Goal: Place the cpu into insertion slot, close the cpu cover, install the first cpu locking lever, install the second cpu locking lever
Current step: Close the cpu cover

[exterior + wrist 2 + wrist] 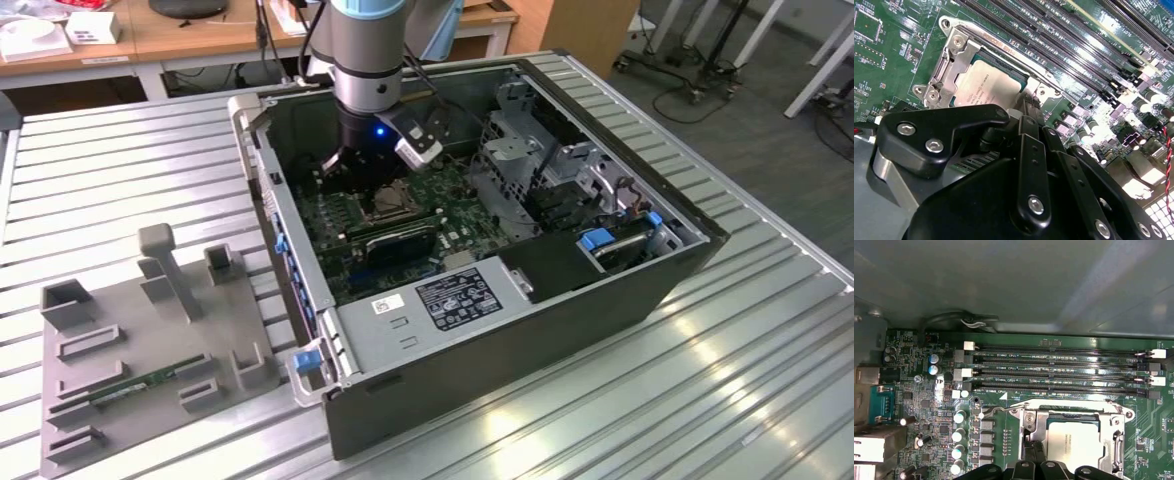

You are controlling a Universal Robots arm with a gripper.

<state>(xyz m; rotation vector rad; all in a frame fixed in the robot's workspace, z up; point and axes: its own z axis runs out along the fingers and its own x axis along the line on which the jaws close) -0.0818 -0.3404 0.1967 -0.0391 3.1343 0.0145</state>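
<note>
The cpu (986, 85) sits flat in the socket (388, 203), and the metal cover (946, 70) lies down around its edges. The jaws, pressed together with nothing between them, stand at the cover's edge, near a thin wire lever (1004, 51). I judge the step concerns cover and levers: better to push straight and slowly, keeping off the cpu's face and the memory slots (1054, 370) nearby. The cpu carries small grey print, and white letters mark the slots; I leave both unread.

Cpu (1074, 442) silvery-grey; motherboard (919, 371) green; memory slots (1054, 371) black; table (747, 380) silver, ribbed stripes; fixture plate (134, 335) grey.
</note>
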